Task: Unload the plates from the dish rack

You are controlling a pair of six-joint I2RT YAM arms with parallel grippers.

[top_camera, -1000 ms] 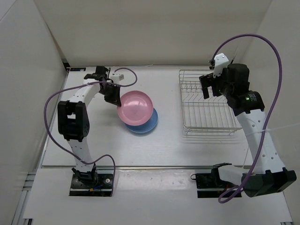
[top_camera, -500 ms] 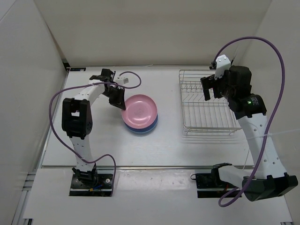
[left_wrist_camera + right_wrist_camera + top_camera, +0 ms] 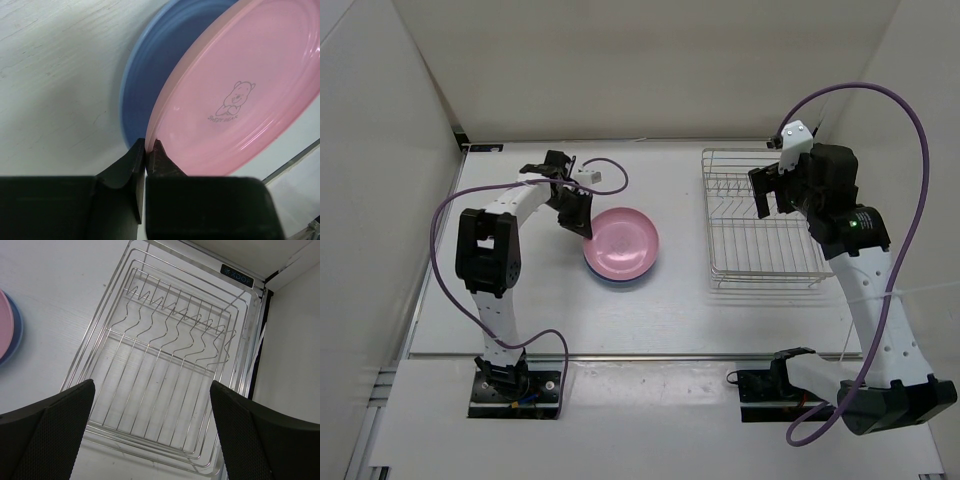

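Observation:
The pink plate (image 3: 622, 243) lies on top of the light blue plate (image 3: 616, 279) at the table's middle left. In the left wrist view the pink plate (image 3: 240, 85) has a small bear print and covers most of the blue plate (image 3: 150, 75). My left gripper (image 3: 579, 219) is shut on the pink plate's left rim; its fingertips (image 3: 146, 145) pinch that rim. The silver wire dish rack (image 3: 760, 222) stands at the right with no plates in it. My right gripper (image 3: 772, 190) hangs open and empty above the rack (image 3: 165, 370).
White walls close in the table on the left, back and right. The rack sits close to the right wall. A purple cable loops from each arm. The table's front edge runs just before the arm bases.
My left gripper has lowered the pink plate from a tilt to lie nearly flat on the blue plate, shifting it a little to the right. The right arm has barely moved.

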